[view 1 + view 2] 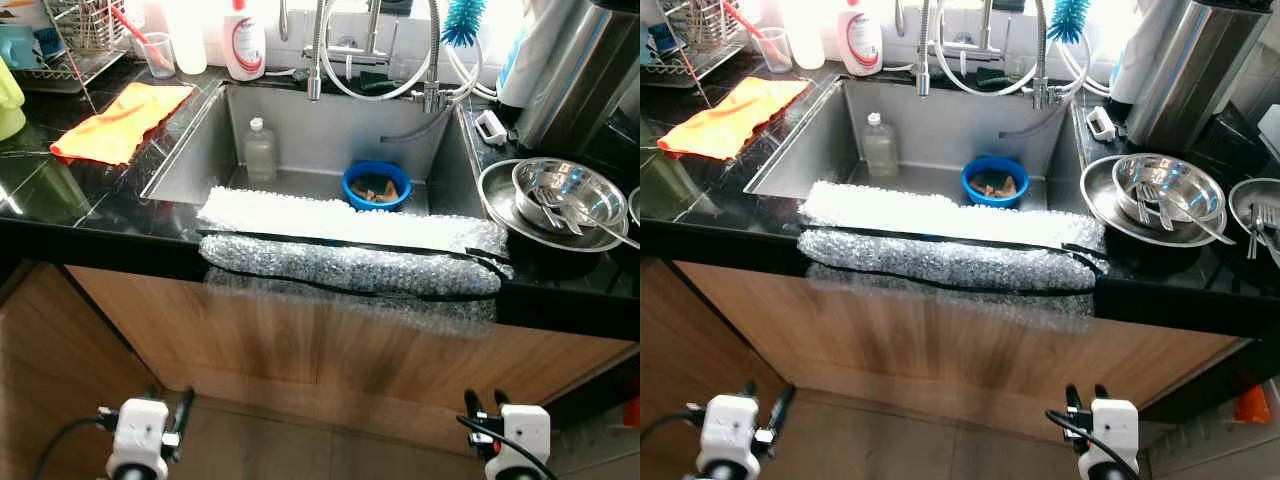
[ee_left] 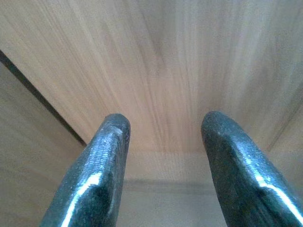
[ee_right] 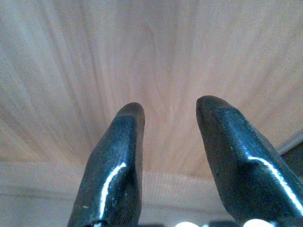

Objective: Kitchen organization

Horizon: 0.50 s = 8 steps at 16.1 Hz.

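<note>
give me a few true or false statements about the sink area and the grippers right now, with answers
1. A blue bowl sits inside the sink. True.
2. The orange cloth lies in the sink. False: it lies on the black counter to the left of the sink.
3. Bubble wrap is draped over the sink's front edge. True.
4. The left gripper is shut on a clear bottle. False: it is open and empty, low in front of the wooden cabinet; the clear bottle stands in the sink.
5. The right gripper is open and holds nothing. True.
6. The steel bowls are stacked left of the sink. False: they sit on the counter to its right.
</note>
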### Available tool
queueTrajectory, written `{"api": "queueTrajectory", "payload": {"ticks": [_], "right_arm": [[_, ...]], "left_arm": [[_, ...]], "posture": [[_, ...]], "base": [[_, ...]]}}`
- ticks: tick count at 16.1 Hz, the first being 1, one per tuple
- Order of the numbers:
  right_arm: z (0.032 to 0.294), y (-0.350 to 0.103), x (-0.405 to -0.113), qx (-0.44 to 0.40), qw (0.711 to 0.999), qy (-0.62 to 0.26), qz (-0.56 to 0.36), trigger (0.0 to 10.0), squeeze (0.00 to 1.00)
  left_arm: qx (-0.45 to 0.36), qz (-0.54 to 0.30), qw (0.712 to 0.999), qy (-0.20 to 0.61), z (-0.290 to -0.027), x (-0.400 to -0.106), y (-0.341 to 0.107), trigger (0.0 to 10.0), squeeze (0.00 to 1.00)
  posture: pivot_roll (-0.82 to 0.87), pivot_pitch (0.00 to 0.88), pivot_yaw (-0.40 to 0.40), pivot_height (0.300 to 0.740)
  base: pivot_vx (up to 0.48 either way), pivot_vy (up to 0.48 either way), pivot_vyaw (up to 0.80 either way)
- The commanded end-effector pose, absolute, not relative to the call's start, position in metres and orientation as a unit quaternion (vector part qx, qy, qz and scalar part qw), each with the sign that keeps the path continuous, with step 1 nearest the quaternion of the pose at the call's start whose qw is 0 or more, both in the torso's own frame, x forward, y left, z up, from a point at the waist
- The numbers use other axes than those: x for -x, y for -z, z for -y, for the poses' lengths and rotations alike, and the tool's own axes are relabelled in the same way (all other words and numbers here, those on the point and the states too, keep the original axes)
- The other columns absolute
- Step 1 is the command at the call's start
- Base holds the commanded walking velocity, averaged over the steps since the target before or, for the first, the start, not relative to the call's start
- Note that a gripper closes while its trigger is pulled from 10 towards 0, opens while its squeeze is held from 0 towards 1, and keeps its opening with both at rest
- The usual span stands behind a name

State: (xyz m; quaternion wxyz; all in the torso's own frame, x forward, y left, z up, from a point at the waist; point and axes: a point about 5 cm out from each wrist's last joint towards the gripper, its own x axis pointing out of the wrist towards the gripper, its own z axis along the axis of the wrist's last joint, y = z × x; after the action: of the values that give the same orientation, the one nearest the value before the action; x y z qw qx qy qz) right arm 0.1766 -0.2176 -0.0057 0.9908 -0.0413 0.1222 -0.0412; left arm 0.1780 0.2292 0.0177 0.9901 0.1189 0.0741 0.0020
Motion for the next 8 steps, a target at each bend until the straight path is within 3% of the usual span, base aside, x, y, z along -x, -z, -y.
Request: {"api": "queueTrajectory", "payload": {"ticks": [1, 5, 8], "right_arm": [[0.216, 0.000, -0.175, 0.043, 0.991, 0.046, -0.117, 10.0, 0.00], [0.208, -0.030, -0.174, 0.071, 0.994, 0.048, -0.071, 10.0, 0.00], [0.208, -0.053, -0.180, 0.082, 0.994, 0.062, -0.043, 10.0, 0.00]], "left_arm": [[-0.121, -0.074, 0.990, -0.006, -0.232, -0.175, -0.023, 10.0, 0.00], [-0.147, -0.024, 0.987, -0.062, -0.253, -0.171, -0.059, 10.0, 0.00], [-0.157, 0.031, 0.983, -0.087, -0.253, -0.180, -0.093, 10.0, 0.00]], "posture": [[0.04, 0.029, -0.029, 0.740], [0.05, 0.014, -0.031, 0.740], [0.05, 0.010, -0.034, 0.740]], "base": [[0.000, 0.000, 0.00], [0.000, 0.000, 0.00], [0.000, 0.000, 0.00]]}}
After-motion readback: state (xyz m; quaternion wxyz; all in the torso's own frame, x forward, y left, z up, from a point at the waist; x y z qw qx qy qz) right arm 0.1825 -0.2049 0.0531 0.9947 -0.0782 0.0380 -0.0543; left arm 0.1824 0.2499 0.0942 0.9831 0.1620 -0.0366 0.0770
